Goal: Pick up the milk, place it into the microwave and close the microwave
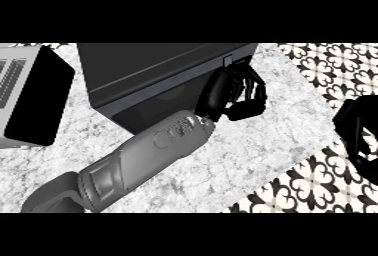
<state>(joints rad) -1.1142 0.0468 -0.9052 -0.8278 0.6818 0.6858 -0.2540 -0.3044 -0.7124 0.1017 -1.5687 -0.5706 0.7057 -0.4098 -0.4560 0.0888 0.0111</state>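
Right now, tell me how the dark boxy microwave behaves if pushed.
The dark boxy microwave looks rigid and broad-based, so it probably won't tip. Flat on the speckled grey counter, it might slide if the left hand shoves.

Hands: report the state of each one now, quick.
Left hand: fingers curled against the right front corner of the microwave, holding nothing that shows.
Right hand: at the view's right edge, fingers cannot be told.
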